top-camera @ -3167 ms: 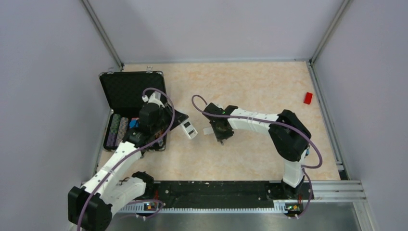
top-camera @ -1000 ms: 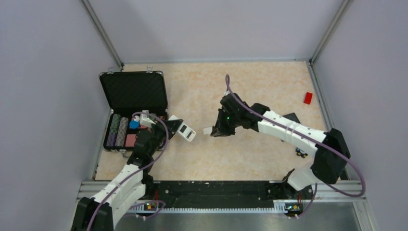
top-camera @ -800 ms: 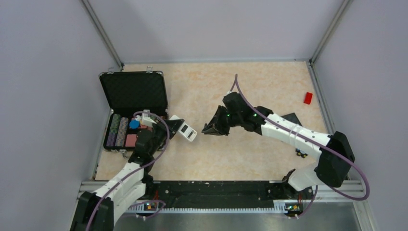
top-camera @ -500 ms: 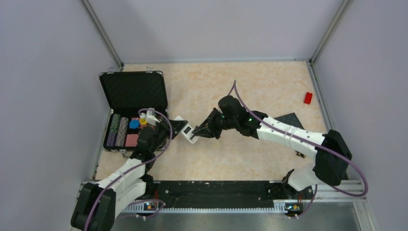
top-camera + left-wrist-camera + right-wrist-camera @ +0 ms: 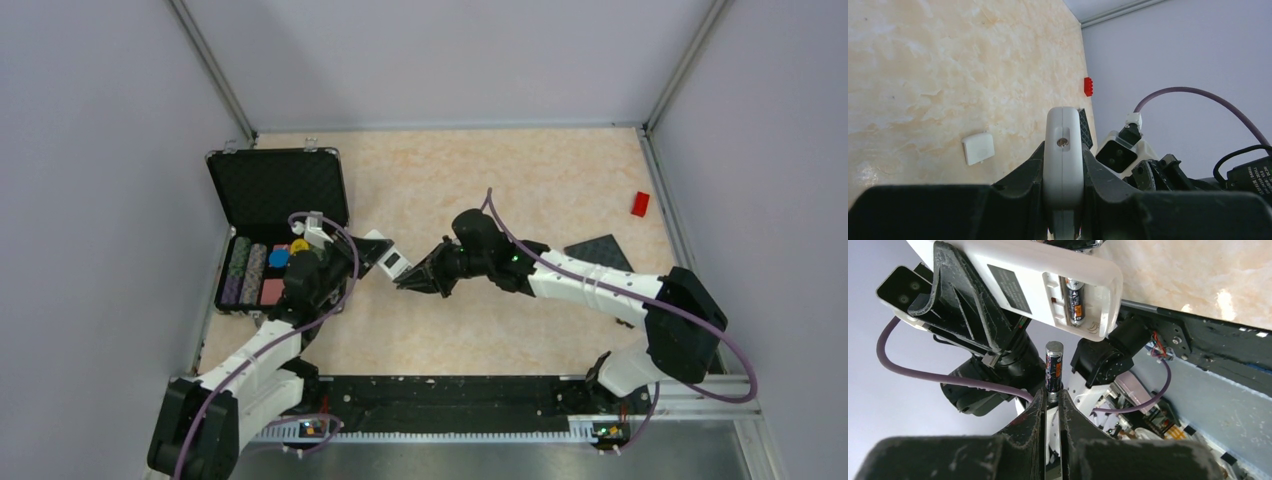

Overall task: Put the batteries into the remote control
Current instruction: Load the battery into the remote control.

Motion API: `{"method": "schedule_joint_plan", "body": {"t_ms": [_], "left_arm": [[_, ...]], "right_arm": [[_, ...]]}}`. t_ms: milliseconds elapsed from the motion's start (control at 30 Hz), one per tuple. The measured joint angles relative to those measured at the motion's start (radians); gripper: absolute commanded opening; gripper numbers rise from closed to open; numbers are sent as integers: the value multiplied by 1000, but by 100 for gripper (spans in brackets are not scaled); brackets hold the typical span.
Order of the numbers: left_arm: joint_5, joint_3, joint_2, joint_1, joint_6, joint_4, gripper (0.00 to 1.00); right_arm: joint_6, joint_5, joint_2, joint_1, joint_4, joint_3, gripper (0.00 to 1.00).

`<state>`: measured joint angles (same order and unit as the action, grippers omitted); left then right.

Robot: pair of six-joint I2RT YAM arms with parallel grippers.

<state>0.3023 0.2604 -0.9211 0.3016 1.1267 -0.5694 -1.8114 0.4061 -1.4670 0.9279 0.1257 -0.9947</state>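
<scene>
My left gripper (image 5: 372,254) is shut on the white remote control (image 5: 393,263) and holds it off the table by its edges (image 5: 1064,165). In the right wrist view the remote control (image 5: 1013,275) shows its open back, with one battery (image 5: 1074,296) seated in the compartment. The slot beside that battery is empty. My right gripper (image 5: 1052,396) is shut on the end of a second dark battery (image 5: 1053,365), which stands upright just below the compartment, apart from it. From above, the right gripper (image 5: 404,283) sits right next to the remote.
An open black case (image 5: 275,185) with colourful chips (image 5: 250,275) stands at the left. The small white cover piece (image 5: 978,148) lies on the table. A red block (image 5: 640,203) is at the far right, and a black mat (image 5: 600,250) lies behind the right arm.
My right gripper has moved a little left with its battery until it reached the remote. The left gripper has raised and turned the remote toward it.
</scene>
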Motion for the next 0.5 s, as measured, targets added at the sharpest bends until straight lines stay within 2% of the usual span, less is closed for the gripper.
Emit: {"method": "schedule_joint_plan", "body": {"t_ms": [500], "left_arm": [[8, 23, 0, 0, 10, 86, 0]], "right_arm": [[-87, 32, -4, 1, -22, 20, 2]]}}
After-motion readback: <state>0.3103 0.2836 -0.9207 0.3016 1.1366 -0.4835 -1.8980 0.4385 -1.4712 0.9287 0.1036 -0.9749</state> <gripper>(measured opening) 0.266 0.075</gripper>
